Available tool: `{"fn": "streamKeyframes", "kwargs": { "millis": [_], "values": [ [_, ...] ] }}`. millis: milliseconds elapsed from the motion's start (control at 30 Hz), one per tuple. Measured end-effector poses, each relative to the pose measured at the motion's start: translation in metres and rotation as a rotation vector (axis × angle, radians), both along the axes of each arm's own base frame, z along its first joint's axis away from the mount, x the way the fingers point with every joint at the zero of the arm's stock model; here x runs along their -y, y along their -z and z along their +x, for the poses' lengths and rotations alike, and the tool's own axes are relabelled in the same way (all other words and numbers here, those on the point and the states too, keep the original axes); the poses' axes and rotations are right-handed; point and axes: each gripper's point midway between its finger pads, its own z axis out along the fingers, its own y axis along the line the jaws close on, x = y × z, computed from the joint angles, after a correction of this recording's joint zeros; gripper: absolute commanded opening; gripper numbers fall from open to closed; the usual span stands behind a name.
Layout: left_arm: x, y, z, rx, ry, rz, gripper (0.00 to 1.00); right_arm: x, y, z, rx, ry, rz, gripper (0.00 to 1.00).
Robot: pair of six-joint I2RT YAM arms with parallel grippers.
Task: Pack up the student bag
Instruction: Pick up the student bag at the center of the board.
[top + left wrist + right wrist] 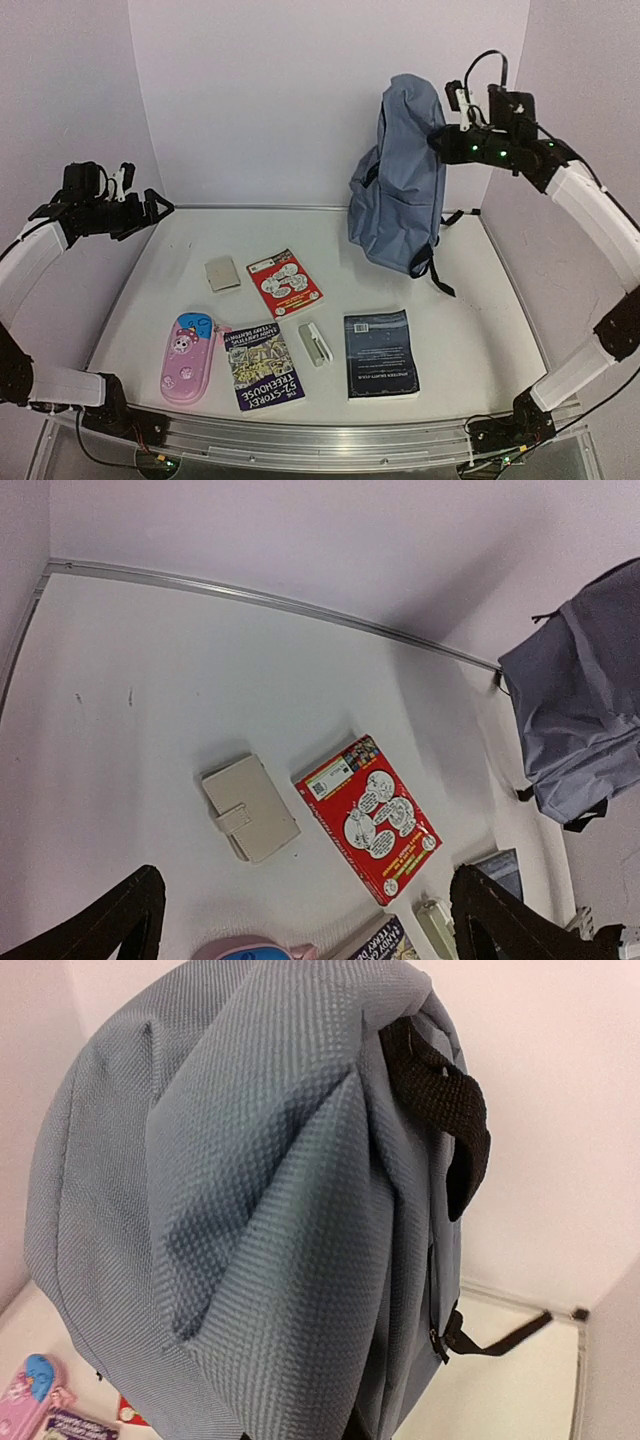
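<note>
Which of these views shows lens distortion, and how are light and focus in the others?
Left wrist view: the straight table rail bends into a curve. Top external view: even light, only faint shadows. Right wrist view: the student bag fills the frame, its weave sharp, the wall pale and bright.

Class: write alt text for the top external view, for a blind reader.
The right gripper holds the slate-blue student bag upright at back right. Three books, a beige wallet, a stapler and a pink pencil case lie on the table; the left gripper hovers open.
</note>
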Motion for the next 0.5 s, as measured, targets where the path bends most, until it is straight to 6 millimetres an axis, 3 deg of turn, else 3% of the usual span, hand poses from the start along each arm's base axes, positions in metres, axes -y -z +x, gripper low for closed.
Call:
{"fn": "streamKeyframes", "kwargs": {
  "millis": [167, 267, 367, 500],
  "values": [
    [0.030, -0.008, -0.009, 0.044, 0.130, -0.032, 1.00, -0.023, -0.069, -0.067, 0.144, -0.274, 0.101, 0.00],
    [0.060, -0.010, -0.018, 0.059, 0.238, -0.046, 1.00, -0.033, -0.085, -0.093, 0.178, -0.389, 0.142, 0.00],
    [0.095, -0.015, -0.031, 0.068, 0.347, -0.074, 1.00, -0.042, -0.076, -0.103, 0.164, -0.461, 0.170, 0.00],
    [0.150, -0.026, -0.057, 0.090, 0.493, -0.120, 1.00, -0.052, -0.027, -0.100, 0.046, -0.502, 0.194, 0.00]
  ]
}}
